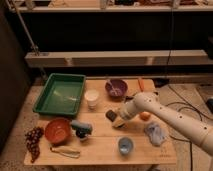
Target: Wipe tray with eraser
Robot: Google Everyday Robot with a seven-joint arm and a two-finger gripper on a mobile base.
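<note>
The green tray (60, 94) lies at the back left of the wooden table, with nothing standing in it. The eraser (111, 115), a small dark block, lies near the middle of the table, to the right of the tray. My gripper (118, 120) comes in from the right on a white arm and is down at the eraser, right against its right side. The gripper partly covers the eraser. Whether the block is gripped does not show.
A white cup (91, 98) and a purple bowl (116, 88) stand between tray and arm. An orange-red bowl (57, 131), a blue-grey toy (81, 128) and grapes (33, 140) sit front left. A small blue cup (125, 145), a cloth (156, 133) and an orange (145, 116) lie near the arm.
</note>
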